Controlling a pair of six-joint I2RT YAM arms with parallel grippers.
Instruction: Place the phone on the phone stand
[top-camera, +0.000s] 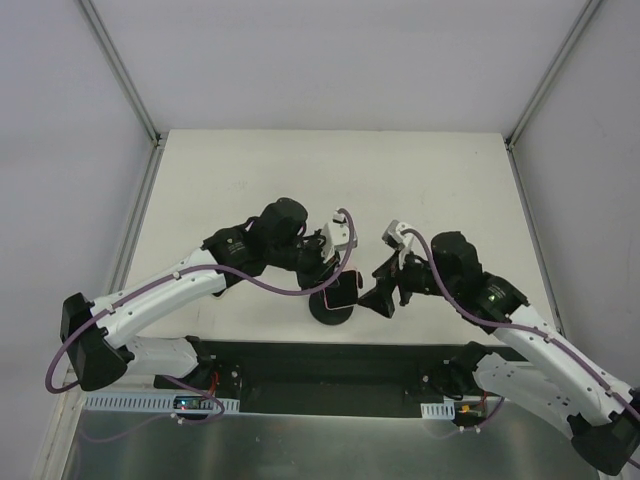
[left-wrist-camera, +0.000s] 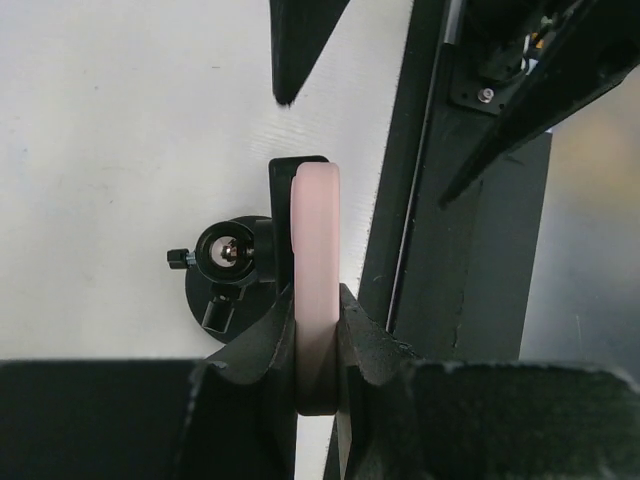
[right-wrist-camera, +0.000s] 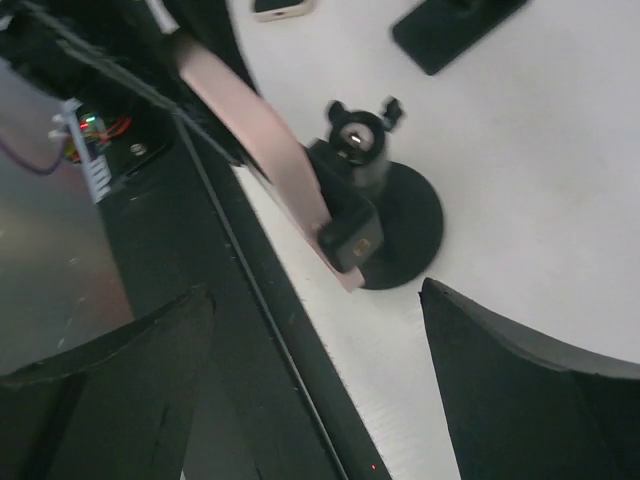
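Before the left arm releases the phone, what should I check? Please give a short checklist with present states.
1. Left gripper jaws shut on the pale pink slab phone: ok.
2. Phone lies against the holder plate of the black round-based phone stand: ok.
3. Phone's lower end seated in the holder's lip: cannot tell.
4. Stand's base flat on the white table: ok.
5. Right gripper open, apart from the stand: ok.

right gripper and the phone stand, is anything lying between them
Nothing but bare table, as the right wrist view shows. The open right gripper faces the phone stand, and the left gripper holds the phone against the stand.
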